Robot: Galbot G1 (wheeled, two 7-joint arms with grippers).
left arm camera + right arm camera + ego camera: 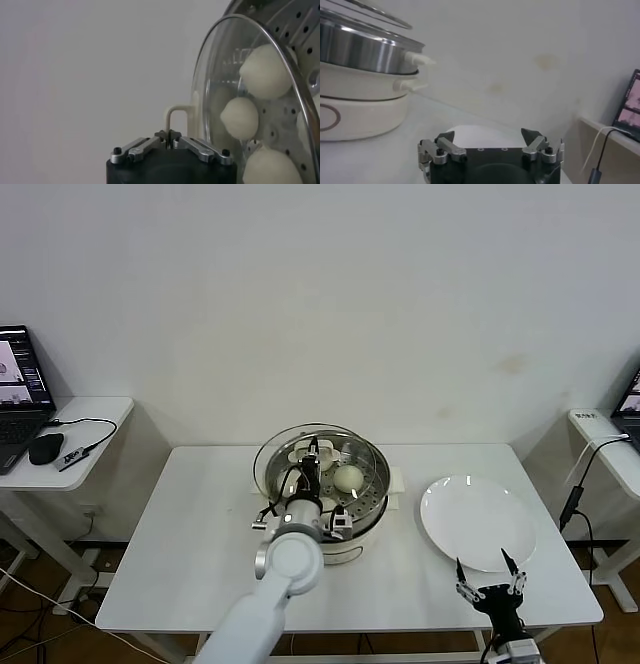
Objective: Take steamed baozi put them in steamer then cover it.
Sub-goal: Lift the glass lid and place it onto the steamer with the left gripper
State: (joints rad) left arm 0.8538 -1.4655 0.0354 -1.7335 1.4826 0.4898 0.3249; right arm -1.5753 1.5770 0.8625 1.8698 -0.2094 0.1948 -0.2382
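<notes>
— Where's your left hand (170,136)?

— Centre of the head view, pinched on the cover's (250,90) cream handle (176,117), glass held above the steamer (322,484), which stands mid-surface.

— And the baozi (240,117)?

— Under the glass on the perforated tray.

— The right hand (490,576)?

— Lower right, fingers spread, just off the white plate's (478,519) near rim, with bare surface (190,534) on the left.

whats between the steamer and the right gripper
Bare table lies between them in the head view: steamer on the left, the open right gripper just past the white plate's near edge.
</notes>
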